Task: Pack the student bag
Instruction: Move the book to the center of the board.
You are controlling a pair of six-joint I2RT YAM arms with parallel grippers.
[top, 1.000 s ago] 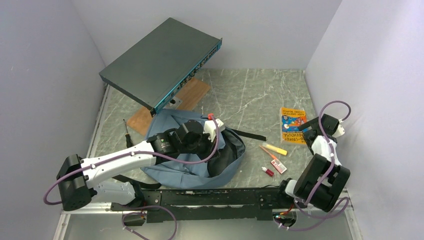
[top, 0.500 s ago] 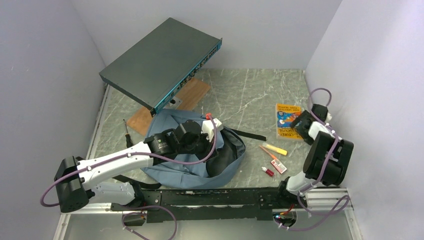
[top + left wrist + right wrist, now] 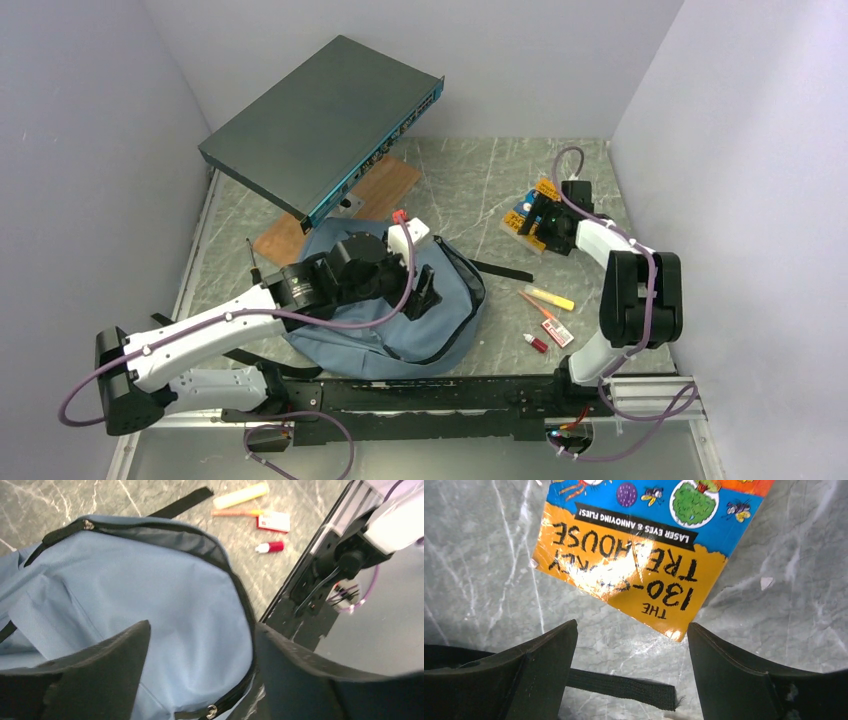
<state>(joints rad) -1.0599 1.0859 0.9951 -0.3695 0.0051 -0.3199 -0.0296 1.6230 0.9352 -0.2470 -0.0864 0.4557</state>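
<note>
The student bag (image 3: 400, 325), blue-grey with black zippers, lies at the table's front centre. My left gripper (image 3: 422, 292) hovers over it, open. In the left wrist view the bag's fabric (image 3: 150, 590) and zipper edge (image 3: 240, 595) lie under the gap of my left gripper (image 3: 200, 645), and nothing is held. A yellow and blue book (image 3: 528, 212) lies flat at the back right, with my right gripper (image 3: 540, 222) over it, open. In the right wrist view the book (image 3: 639, 555) lies just ahead of my right gripper (image 3: 631, 635), and its near corner is by the right finger (image 3: 744, 675).
A yellow highlighter (image 3: 550, 298), an orange pen (image 3: 533, 304), an eraser (image 3: 557, 333) and a small red bottle (image 3: 537, 343) lie right of the bag. A black strap (image 3: 624, 687) runs under the right gripper. A dark grey metal box (image 3: 325, 125) leans over a wooden board (image 3: 385, 190). A screwdriver (image 3: 255, 265) lies at the left.
My left gripper has opened and let go of the bag's edge, and the bag's mouth has sagged. My right arm has swung left and back, and the book has shifted left and turned.
</note>
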